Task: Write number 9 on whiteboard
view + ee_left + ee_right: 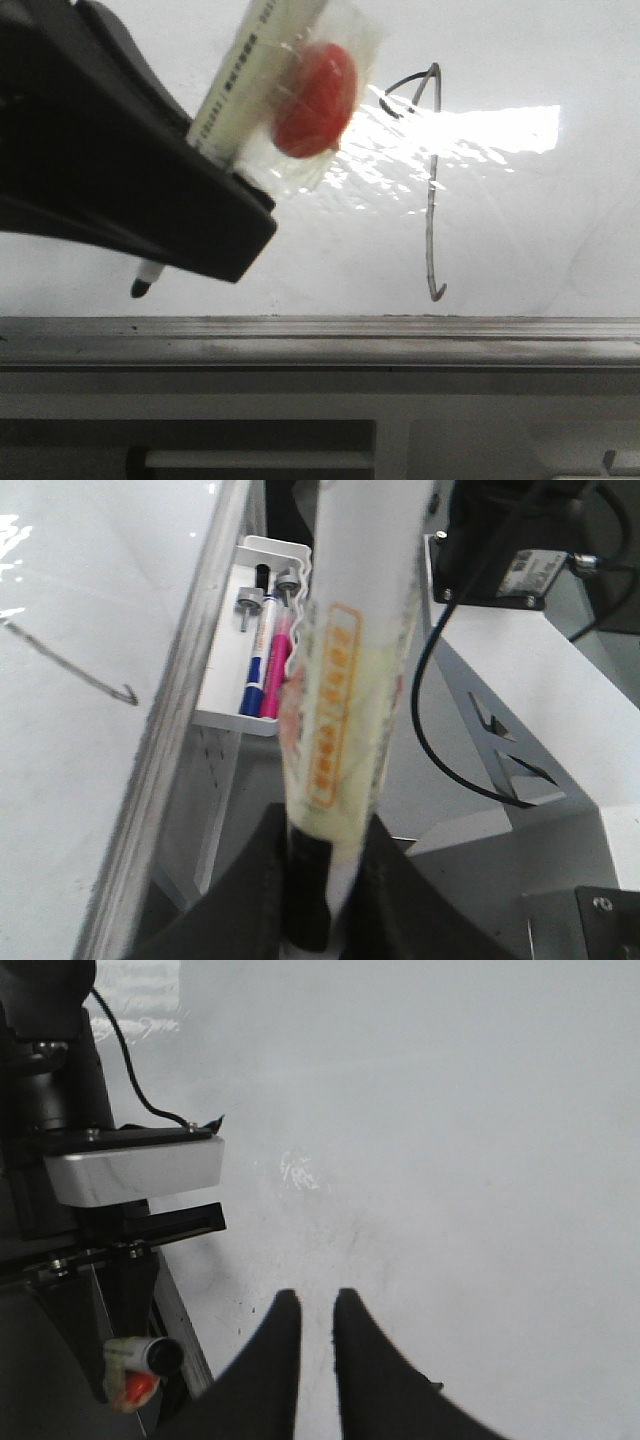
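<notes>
The number 9 point(430, 180) is drawn on the whiteboard point(540, 230) as a thin dark stroke: a small loop, a long stem and a tiny hook. My left gripper point(225, 205) is shut on a marker point(255, 65) with a pale yellow barrel and a red piece taped to it. The marker's dark tip point(140, 288) is left of the 9, near the board's lower edge. In the left wrist view the marker point(345, 700) stands between the jaws of that gripper point(325, 880), and the stem's hook point(125, 695) shows. My right gripper point(317, 1305) is slightly open and empty over bare board point(450, 1160).
A grey metal ledge point(320, 345) runs along the board's lower edge. A white tray point(215, 695) beside the board holds spare markers point(262, 660). A black cable point(440, 730) and white brackets lie beyond it. The left arm's camera mount point(130, 1170) stands beside my right gripper.
</notes>
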Controlling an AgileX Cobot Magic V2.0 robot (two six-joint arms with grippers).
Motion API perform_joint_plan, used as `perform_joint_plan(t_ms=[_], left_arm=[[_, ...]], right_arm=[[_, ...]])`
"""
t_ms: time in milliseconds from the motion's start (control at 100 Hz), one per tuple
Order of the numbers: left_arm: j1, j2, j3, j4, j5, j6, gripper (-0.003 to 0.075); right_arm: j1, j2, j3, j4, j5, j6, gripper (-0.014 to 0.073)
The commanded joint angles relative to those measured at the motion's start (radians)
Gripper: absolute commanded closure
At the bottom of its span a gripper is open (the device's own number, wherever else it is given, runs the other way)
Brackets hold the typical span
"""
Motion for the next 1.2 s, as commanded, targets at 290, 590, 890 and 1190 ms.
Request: perform_joint_plan(t_ms=[290,590,890,1190], left_arm=[[-0.132,-0.013,-0.023,-0.082,-0.674,-0.353,0.0741],[-0.261,0.096,-0.027,-0.371,-0.944,-0.379,0.0741],[-0.266,0.140,-0.027,-0.523,-1.114,-0.375,0.0741],[-0.266,0.198,-0.027,-0.523,-1.149,-0.360,0.0736]], right_arm=[[0.002,-0.166,0.064,-0.096,0.088,0.125,0.0644],[0.002,-0.183,0.111,-0.152,0.094,0.201,0.0644],[0.002,-0.183,0.111,-0.152,0.088,0.232,0.0644],[0.002,-0.183,0.111,-0.152,0.088,0.232,0.0644]])
